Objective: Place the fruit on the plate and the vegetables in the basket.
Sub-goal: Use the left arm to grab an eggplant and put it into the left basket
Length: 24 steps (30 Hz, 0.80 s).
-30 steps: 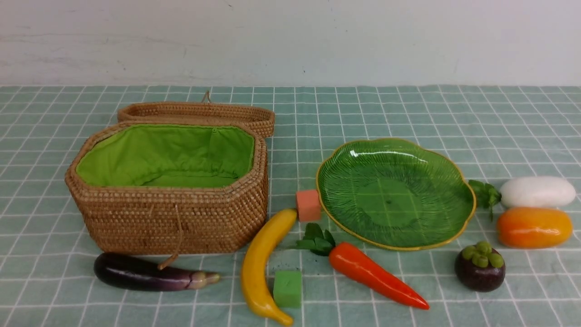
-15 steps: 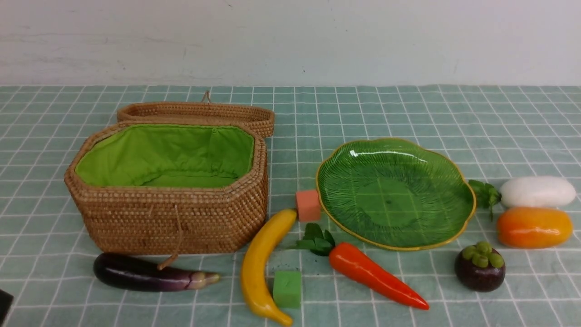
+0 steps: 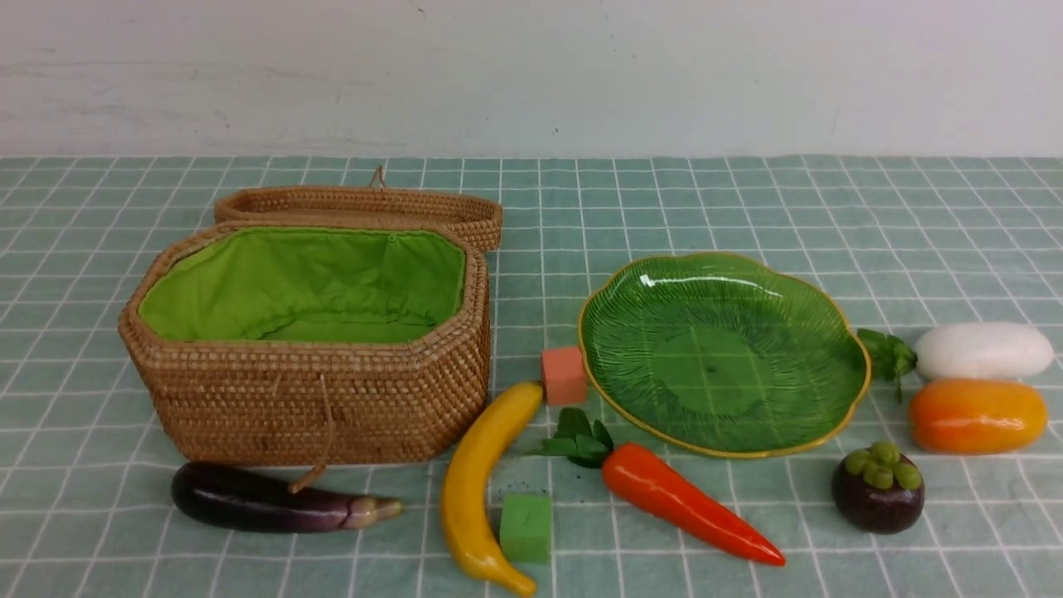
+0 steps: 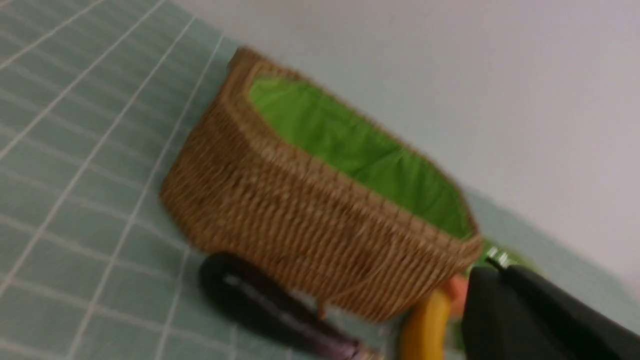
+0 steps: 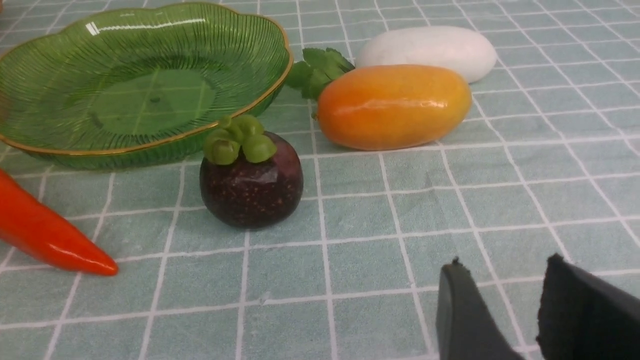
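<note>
In the front view the open basket (image 3: 315, 399) stands at the left and the green plate (image 3: 722, 357) at the right, both empty. The eggplant (image 3: 266, 501), banana (image 3: 473, 482) and carrot (image 3: 681, 498) lie in front of them. The mangosteen (image 3: 878, 490), mango (image 3: 977, 415) and radish (image 3: 984, 350) lie right of the plate. Neither gripper shows in the front view. My left gripper (image 4: 492, 270) is shut and empty, near the basket (image 4: 300, 225), eggplant (image 4: 260, 305) and banana (image 4: 425, 325). My right gripper (image 5: 505, 262) is open and empty, a little short of the mangosteen (image 5: 250, 185) and mango (image 5: 395, 105).
A small orange cube (image 3: 564, 374) sits between the basket and the plate. A small green cube (image 3: 526, 527) sits between the banana and the carrot. The basket's lid (image 3: 365, 203) lies folded back behind it. A checked green cloth (image 3: 747, 208) covers the table.
A dark bit of the left arm showed at the front view's lower left edge half a second ago and is gone. No object has moved.
</note>
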### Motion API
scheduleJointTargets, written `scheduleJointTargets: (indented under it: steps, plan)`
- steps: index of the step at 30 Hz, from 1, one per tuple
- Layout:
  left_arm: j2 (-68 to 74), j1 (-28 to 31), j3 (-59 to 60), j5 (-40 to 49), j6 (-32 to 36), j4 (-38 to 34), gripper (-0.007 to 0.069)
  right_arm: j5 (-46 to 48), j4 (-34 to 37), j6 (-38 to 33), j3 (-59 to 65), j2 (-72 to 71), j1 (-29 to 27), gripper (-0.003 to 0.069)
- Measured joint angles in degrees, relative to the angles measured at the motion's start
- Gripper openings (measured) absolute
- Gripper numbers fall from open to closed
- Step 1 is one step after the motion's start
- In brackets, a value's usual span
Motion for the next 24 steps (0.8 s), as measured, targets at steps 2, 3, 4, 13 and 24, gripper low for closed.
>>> scheduleJointTargets:
  steps: [2,3,4,13,24]
  plan:
    - [3.1,0.0,-3.4,6.1,3.0,-0.2,-0.0013,-1.2,-0.6,0.1,0.2,0.0,0.0,0.0242]
    - [6.9,0.0,-6.3,11.9,7.1,-0.9,-0.0013,-2.8,-0.2,1.4,0.4,0.0,0.0,0.0242]
    - [10.6,0.0,-9.5,18.8,10.9,-2.1,-0.0013,-5.3,1.4,3.9,0.4,0.0,0.0,0.0242]
    - [25.2,0.0,-18.6,36.9,27.7,-13.7,-0.0013,-21.1,17.6,27.0,0.4,0.0,0.0,0.0242]
    - [33.2,-8.5,-18.8,36.0,44.9,-16.6,-0.0013,12.3,16.3,17.3,-20.7,8.0,14.0,0.0156]
